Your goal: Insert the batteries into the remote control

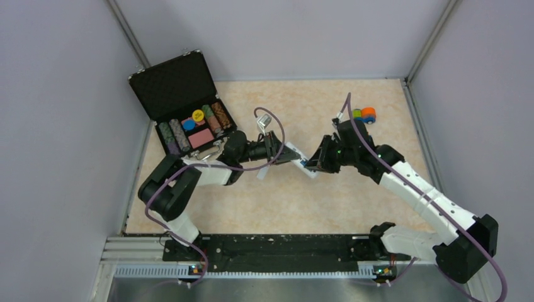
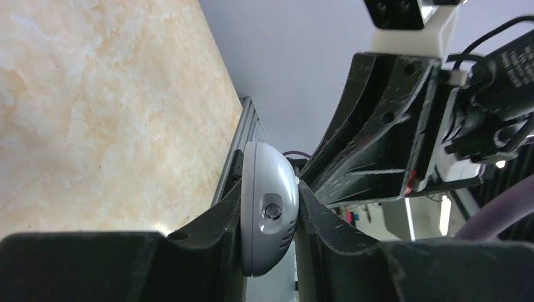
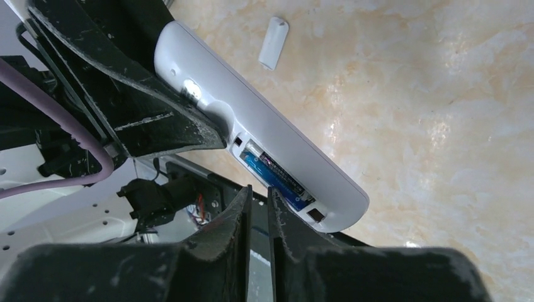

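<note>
My left gripper [image 1: 281, 153] is shut on one end of the white remote control [image 1: 302, 163] and holds it above the table. In the left wrist view the remote's rounded end [image 2: 266, 207] is pinched between the two fingers. In the right wrist view the remote [image 3: 283, 135] has its back compartment open, with a blue battery [image 3: 272, 180] and a dark battery [image 3: 277, 168] lying side by side in it. My right gripper [image 3: 259, 200] is shut and empty, with its tips right at the compartment's edge. It also shows in the top view [image 1: 317, 165].
The white battery cover [image 1: 262, 173] lies on the table below the left gripper, and shows in the right wrist view [image 3: 273, 43]. An open black chip case [image 1: 182, 104] stands at the back left. A colourful toy block car [image 1: 364, 114] sits at the back right.
</note>
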Controlling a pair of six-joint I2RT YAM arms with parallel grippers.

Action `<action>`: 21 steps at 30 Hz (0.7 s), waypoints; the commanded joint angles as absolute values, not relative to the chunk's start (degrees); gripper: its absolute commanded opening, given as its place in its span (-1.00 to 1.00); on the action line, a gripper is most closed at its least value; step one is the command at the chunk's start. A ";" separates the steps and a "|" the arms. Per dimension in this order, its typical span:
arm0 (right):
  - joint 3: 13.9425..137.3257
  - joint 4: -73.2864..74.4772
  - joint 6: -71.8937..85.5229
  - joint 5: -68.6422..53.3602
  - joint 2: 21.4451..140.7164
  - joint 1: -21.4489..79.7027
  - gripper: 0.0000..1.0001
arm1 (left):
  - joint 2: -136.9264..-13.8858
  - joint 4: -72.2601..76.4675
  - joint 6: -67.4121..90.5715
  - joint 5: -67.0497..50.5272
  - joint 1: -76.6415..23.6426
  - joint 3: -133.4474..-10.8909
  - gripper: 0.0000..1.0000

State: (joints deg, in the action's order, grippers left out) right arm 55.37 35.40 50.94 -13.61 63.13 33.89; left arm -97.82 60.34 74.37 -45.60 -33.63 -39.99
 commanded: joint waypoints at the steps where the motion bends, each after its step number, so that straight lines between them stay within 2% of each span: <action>1: 62.29 34.75 47.29 -15.34 60.92 32.58 -0.62 | -90.89 50.30 64.65 -44.38 -33.47 -42.48 -1.00; 4: 65.51 37.00 45.24 -14.51 60.88 32.39 -0.46 | -87.74 40.20 58.51 -42.58 -32.70 -43.17 -1.00; 6: 67.04 38.16 44.60 -13.40 61.35 32.41 -0.44 | -85.70 33.45 54.70 -41.58 -31.75 -43.43 -1.00; 10: 67.34 39.02 44.75 -10.53 63.20 32.30 -0.47 | -80.59 24.39 51.61 -39.44 -27.82 -42.06 -1.00; 14: 67.01 37.41 42.29 -11.94 68.35 32.79 -0.60 | -73.17 17.27 49.97 -37.82 -21.25 -38.86 -1.00; 21: 68.42 31.64 37.22 -1.82 81.76 43.73 -0.51 | -58.94 -15.58 39.23 -20.68 -11.39 -43.28 -1.00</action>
